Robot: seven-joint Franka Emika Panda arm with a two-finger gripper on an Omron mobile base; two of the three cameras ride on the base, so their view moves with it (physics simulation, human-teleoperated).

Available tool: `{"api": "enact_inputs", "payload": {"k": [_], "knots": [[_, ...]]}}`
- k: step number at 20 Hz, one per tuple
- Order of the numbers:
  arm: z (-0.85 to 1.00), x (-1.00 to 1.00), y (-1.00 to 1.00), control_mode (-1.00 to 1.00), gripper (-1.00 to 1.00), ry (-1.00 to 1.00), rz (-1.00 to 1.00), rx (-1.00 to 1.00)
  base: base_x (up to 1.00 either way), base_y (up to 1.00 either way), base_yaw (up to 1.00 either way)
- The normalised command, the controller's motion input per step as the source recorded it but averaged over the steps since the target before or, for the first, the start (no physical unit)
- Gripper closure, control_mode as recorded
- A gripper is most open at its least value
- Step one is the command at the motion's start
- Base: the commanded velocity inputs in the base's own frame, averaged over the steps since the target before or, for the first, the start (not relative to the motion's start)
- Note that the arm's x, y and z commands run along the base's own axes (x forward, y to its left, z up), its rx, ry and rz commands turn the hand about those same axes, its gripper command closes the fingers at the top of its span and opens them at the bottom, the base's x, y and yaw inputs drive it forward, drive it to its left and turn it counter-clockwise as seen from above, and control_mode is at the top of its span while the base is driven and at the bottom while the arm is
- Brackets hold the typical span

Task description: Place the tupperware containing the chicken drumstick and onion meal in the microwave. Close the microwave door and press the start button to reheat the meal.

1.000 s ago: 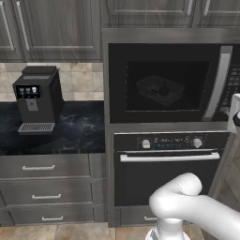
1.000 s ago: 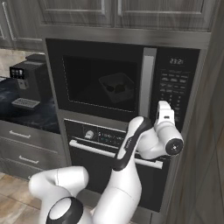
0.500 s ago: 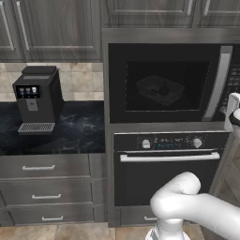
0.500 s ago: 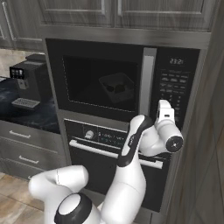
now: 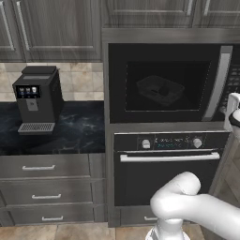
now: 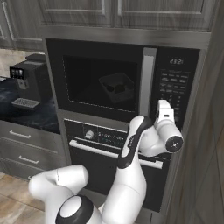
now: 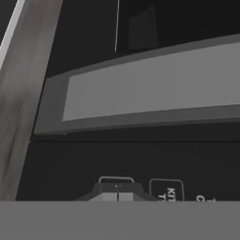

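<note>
With microwave door (image 6: 100, 78) closed, tupperware (image 5: 159, 89) sits inside behind the glass. Gripper (image 7: 117, 192), fingers pinched together w/ nothing held, is at keypad panel (image 6: 174, 89).

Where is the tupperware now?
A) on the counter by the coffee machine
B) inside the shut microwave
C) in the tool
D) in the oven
B: the tupperware shows through the dark window of the shut microwave door.
</note>
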Motion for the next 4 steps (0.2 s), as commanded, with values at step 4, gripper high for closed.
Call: {"api": "enact_inputs", "payload": {"k": [4], "knots": [[-0.08,0.39,-0.24,-1.0,1.0,0.0,-0.02,-0.02,0.0,0.0,0.0]]}}
